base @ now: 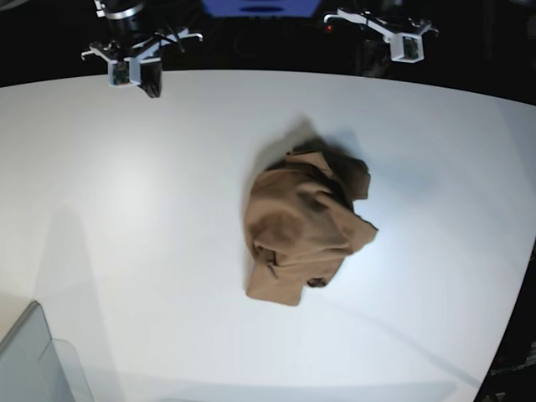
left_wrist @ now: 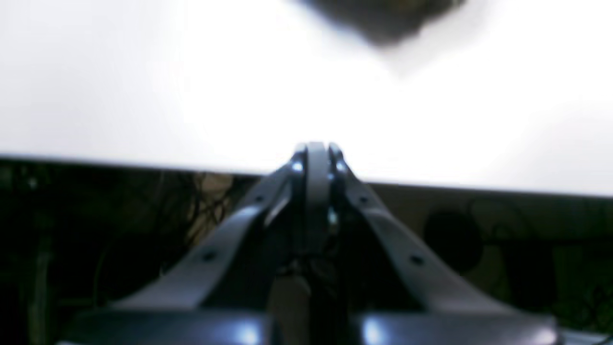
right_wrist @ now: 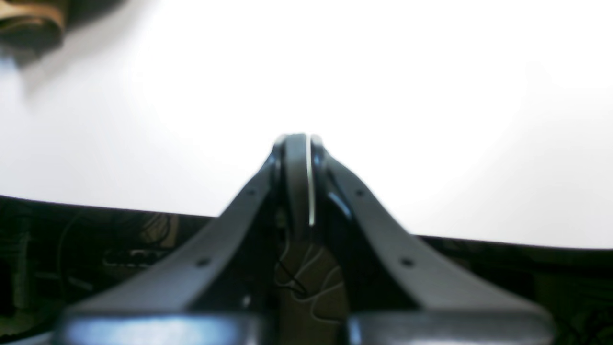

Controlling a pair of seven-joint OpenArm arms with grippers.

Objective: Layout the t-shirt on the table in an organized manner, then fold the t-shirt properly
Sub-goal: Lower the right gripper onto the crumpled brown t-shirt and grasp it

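Dark grey claw fingers — curved, screw-dotted — on black-and-silver arms.

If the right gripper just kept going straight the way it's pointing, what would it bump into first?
Most likely the bare white table. The shut right gripper points out over it, and the crumpled t-shirt lies well off to the side. Depth is hard to judge.

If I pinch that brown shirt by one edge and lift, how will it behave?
The t-shirt lies crumpled in soft folds, so it will likely droop and unfurl unevenly. On the smooth table it would probably slide or bunch if pushed.
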